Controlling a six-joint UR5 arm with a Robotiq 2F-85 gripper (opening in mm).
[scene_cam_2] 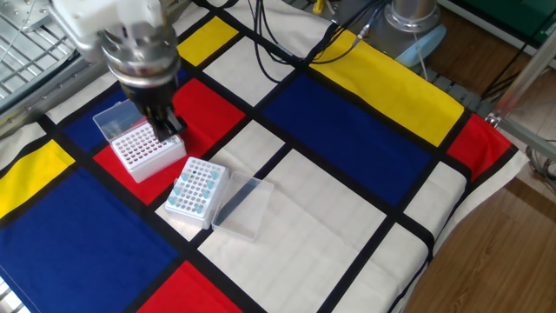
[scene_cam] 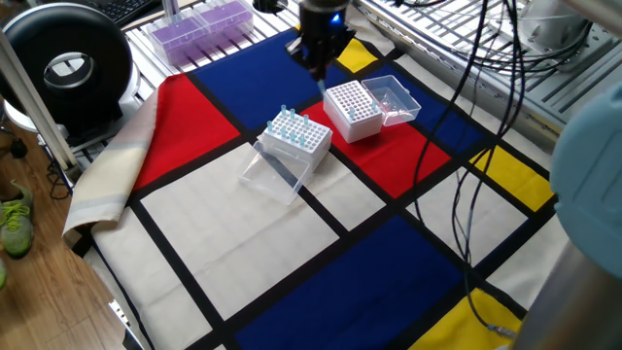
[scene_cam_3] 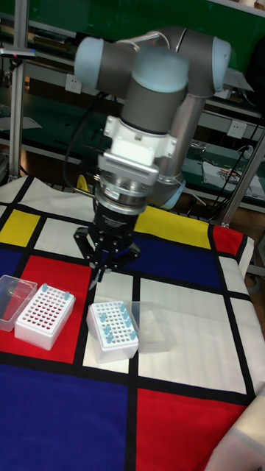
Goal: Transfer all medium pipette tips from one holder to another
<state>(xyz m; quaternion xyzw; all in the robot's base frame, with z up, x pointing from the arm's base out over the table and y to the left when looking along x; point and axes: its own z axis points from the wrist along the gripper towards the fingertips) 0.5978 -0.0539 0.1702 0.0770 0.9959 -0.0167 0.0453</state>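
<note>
A white holder (scene_cam: 297,137) (scene_cam_2: 196,186) (scene_cam_3: 112,331) carries several medium pipette tips (scene_cam_3: 107,333) with light-blue tops. Its clear lid (scene_cam_2: 242,205) lies open beside it. A second white holder (scene_cam: 352,106) (scene_cam_2: 142,150) (scene_cam_3: 44,316) on the red patch has mostly bare holes, with two blue-topped tips (scene_cam_3: 43,288) at its far corners. My gripper (scene_cam: 321,72) (scene_cam_2: 168,130) (scene_cam_3: 99,275) hovers at the edge of this second holder, above it. Its fingers are pinched together on a slender medium pipette tip that points downward.
The second holder's clear lid (scene_cam: 395,97) (scene_cam_3: 9,296) hangs open at its side. A rack of purple-tinted tips (scene_cam: 199,23) stands at the table's back, next to a black round device (scene_cam: 66,64). Cables (scene_cam: 476,185) trail across the colour-block cloth.
</note>
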